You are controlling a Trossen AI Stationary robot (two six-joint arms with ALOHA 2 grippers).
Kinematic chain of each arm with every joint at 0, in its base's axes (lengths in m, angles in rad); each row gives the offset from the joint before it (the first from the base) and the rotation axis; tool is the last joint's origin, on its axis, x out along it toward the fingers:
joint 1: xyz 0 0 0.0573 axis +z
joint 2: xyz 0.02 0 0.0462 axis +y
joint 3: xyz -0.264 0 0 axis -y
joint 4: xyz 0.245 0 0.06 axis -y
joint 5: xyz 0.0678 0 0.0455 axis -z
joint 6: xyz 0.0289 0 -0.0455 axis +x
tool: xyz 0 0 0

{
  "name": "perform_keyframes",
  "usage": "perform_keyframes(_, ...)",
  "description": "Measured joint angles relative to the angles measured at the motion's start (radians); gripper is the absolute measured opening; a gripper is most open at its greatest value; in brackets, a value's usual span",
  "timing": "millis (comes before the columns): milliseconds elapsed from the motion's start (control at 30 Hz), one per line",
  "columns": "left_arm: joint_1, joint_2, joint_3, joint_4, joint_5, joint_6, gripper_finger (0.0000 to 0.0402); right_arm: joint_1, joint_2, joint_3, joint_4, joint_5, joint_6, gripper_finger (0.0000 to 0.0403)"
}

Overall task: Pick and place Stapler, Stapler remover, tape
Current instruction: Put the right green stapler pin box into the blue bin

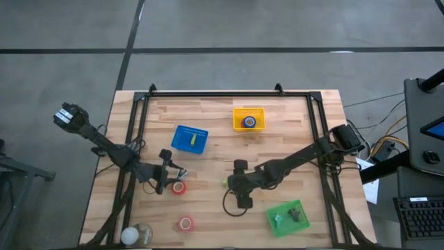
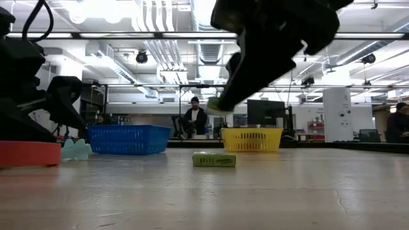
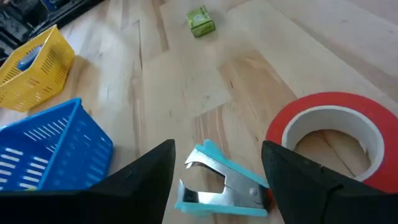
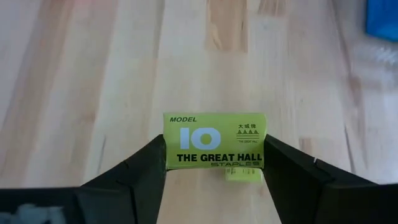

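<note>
My right gripper [image 4: 214, 144] is shut on a small green staple box [image 4: 214, 140], which hangs above the middle of the table [image 1: 208, 111]. A second green box [image 2: 214, 159] lies flat on the wood just below it. My left gripper [image 3: 217, 152] is open near the table's left side. Its fingers stand on either side of the teal stapler remover [image 3: 221, 185], which lies on the table. A red tape roll [image 3: 329, 134] lies flat beside the remover, and another red roll [image 1: 185, 223] lies nearer the front edge. A blue roll [image 1: 249, 122] sits in the yellow basket [image 1: 238, 113]. No stapler shows plainly. My right gripper pinches the staple box by its two short ends [image 4: 171, 146], one finger on each. The fingers slant downward from the table's right side. The box is lifted clear of the table and held level, its printed face toward the wrist camera.
A blue basket [image 1: 189, 139] stands behind the left gripper. A green basket [image 1: 288, 215] holding a light teal item and a dark one stands at the front right. A pale round thing [image 1: 137, 235] sits at the front left corner. A black frame [image 1: 229, 92] runs along the table's far and side edges.
</note>
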Motion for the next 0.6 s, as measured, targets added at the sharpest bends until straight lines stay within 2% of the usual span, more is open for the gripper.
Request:
perform_keyframes(133,0.001,0.001,-0.002,0.033,-0.01,0.022,0.0245,0.0,0.0,0.044,-0.055,0.002,-0.013,0.0226)
perform_keyframes(233,0.001,0.001,0.001,0.188,-0.02,0.007,0.0245,0.0,0.0,0.074,-0.087,0.029,-0.038,0.0226)
perform_keyframes(367,0.001,0.001,0.03,0.425,-0.015,-0.112,0.0245,0.0,0.0,0.111,-0.094,0.088,-0.108,0.0226)
perform_keyframes(467,0.001,0.001,0.061,0.576,-0.015,-0.22,0.0245,0.0,0.0,0.137,-0.092,0.177,-0.178,0.0226)
perform_keyframes(600,0.001,-0.001,0.116,0.688,-0.016,-0.375,0.0245,-0.001,0.004,0.171,-0.09,0.286,-0.279,0.0226)
